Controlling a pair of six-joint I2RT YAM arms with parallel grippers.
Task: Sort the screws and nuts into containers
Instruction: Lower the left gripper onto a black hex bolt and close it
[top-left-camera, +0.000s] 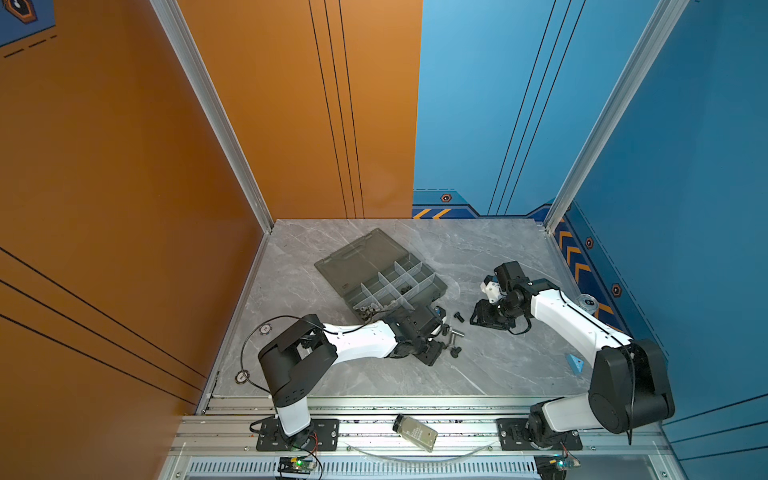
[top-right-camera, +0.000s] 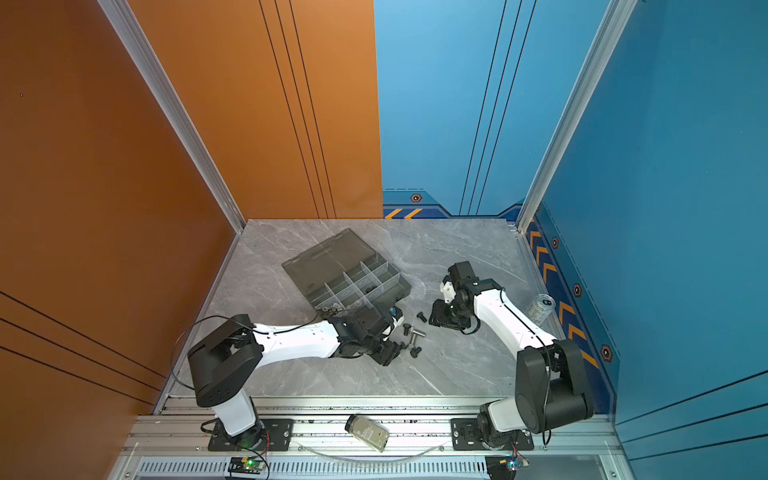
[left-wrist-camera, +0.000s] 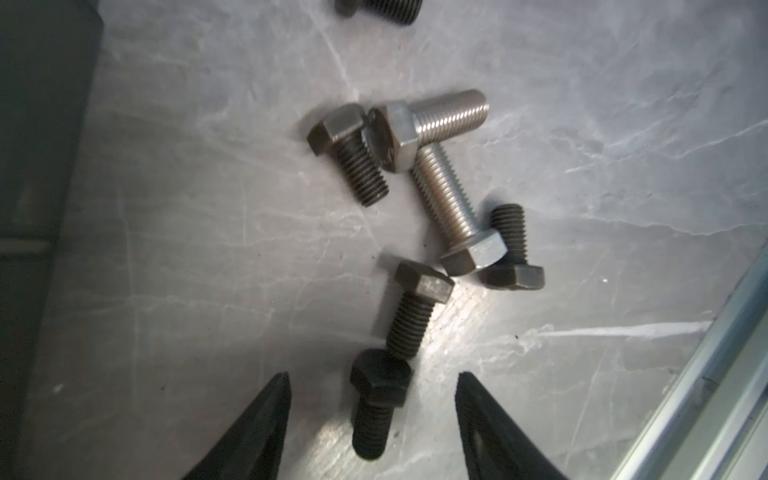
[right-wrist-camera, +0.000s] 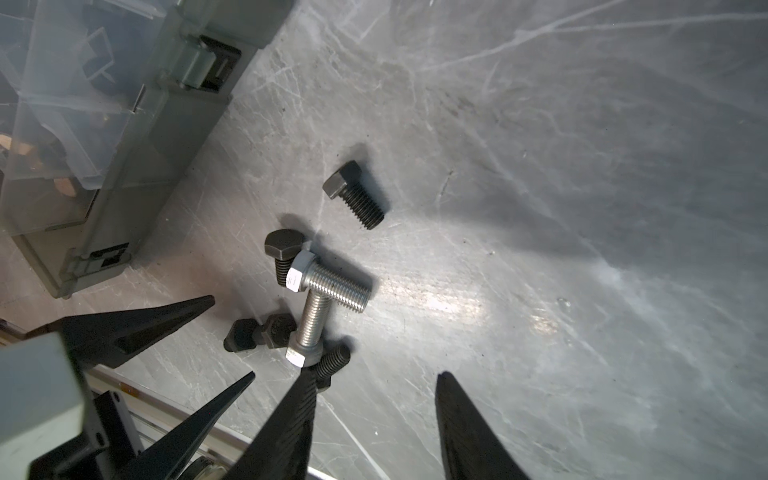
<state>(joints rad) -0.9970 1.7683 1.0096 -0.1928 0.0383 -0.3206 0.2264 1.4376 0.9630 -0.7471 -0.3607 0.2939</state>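
**Black screw inside left claw**

I see my left claw half-wide around the black screw, not touching it. My right claw is half open, empty. Other screws lie on the table, at four o'clock of the box.

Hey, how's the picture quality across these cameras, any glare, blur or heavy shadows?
Left wrist view: bright glare on the table, and the black bolt closest to the camera looks dark and soft. Right wrist view: a glare streak on the table, silver bolt heads blown white, the grey box blurred. Both top views: even light, bolts tiny.
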